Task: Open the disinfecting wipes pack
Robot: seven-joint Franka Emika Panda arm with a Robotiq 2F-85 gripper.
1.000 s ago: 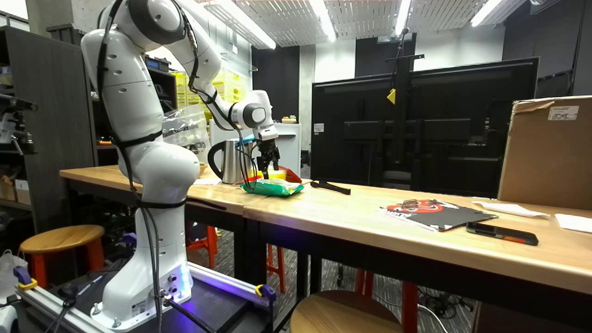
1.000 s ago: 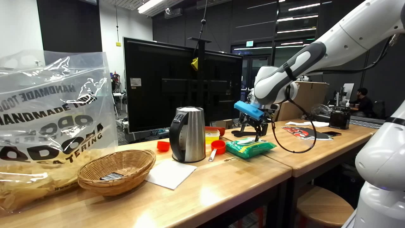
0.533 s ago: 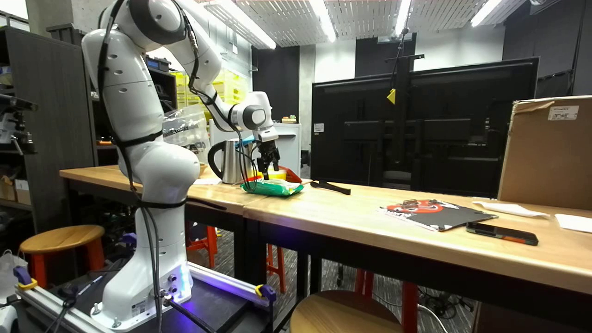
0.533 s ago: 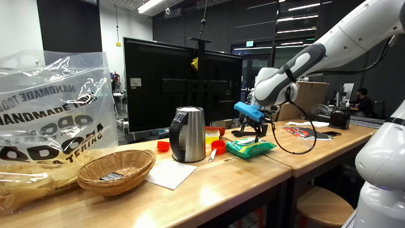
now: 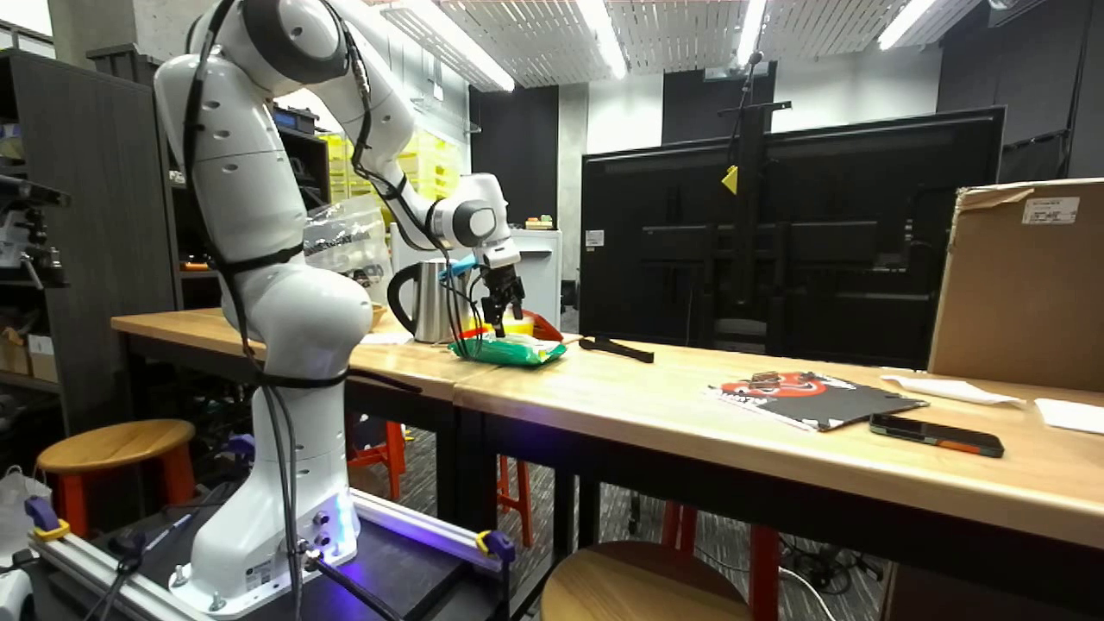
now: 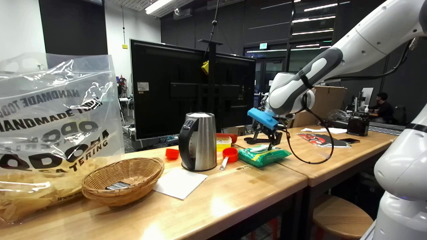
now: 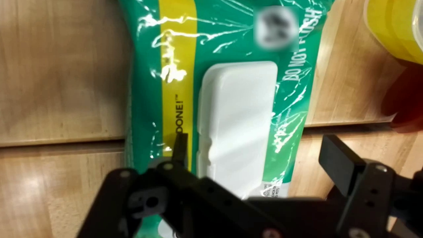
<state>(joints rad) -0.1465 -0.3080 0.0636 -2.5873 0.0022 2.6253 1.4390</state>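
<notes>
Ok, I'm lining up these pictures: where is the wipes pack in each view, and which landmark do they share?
In an exterior view: wipes pack, just left of centre, below mid-height.
In an exterior view: wipes pack, right of centre, below mid-height.
Wrist view: wipes pack, middle, top to bottom, partly hidden low down by the jaws.
Shared landmark: yellow tub, near the wipes pack in all three.

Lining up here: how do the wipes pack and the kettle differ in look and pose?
The wipes pack lies flat and low; the kettle stands upright and much taller. The pack is glossy green film with a yellow stripe and closed white lid; the kettle is silvery metal with a black handle. The pack lies across the seam in the wooden tabletop; the kettle stands to one side of it. Both rest on that tabletop.
</notes>
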